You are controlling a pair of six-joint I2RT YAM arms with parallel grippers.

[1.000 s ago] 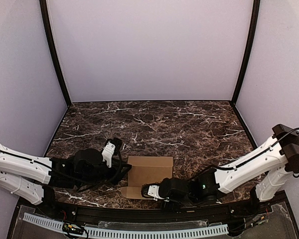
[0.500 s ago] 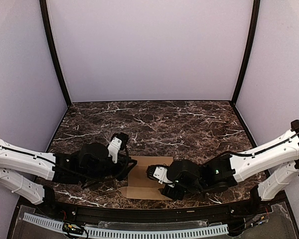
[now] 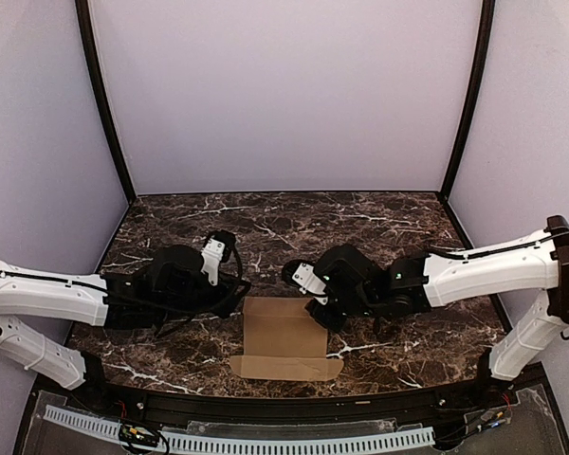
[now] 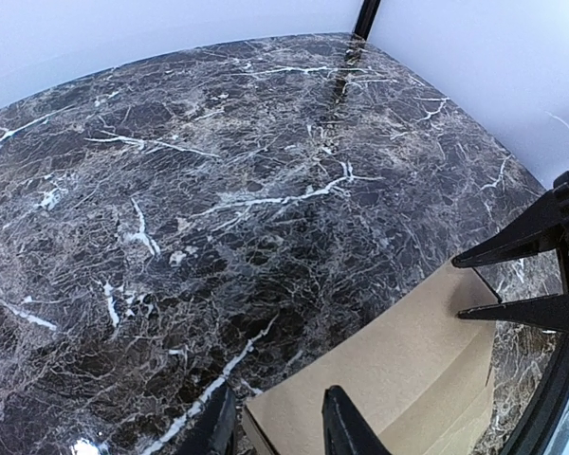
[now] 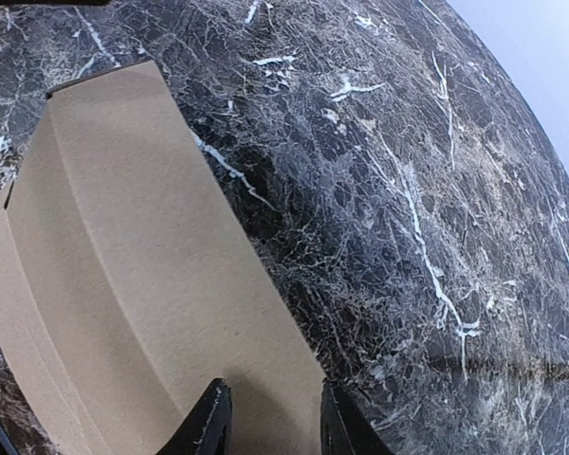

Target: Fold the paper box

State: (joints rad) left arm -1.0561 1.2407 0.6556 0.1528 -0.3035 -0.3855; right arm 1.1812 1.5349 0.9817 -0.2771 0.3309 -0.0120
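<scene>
Overhead, left end effector (image 4: 275,428) and right end effector (image 5: 270,425) hang part-open, empty, at far corners of the paper box (image 3: 284,334).

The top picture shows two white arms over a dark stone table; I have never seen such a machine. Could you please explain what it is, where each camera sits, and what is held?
These are two robot arms, each ending in a two-finger gripper. The wide picture comes from a fixed camera above and behind them. The other two come from a camera on each wrist, so the black tips at the bottom edge are that arm's own fingers. On the table lies one brown cardboard piece. The left gripper is at its far left corner, the right gripper at its far right corner. Both have fingers apart, and nothing seems to be held.
</scene>
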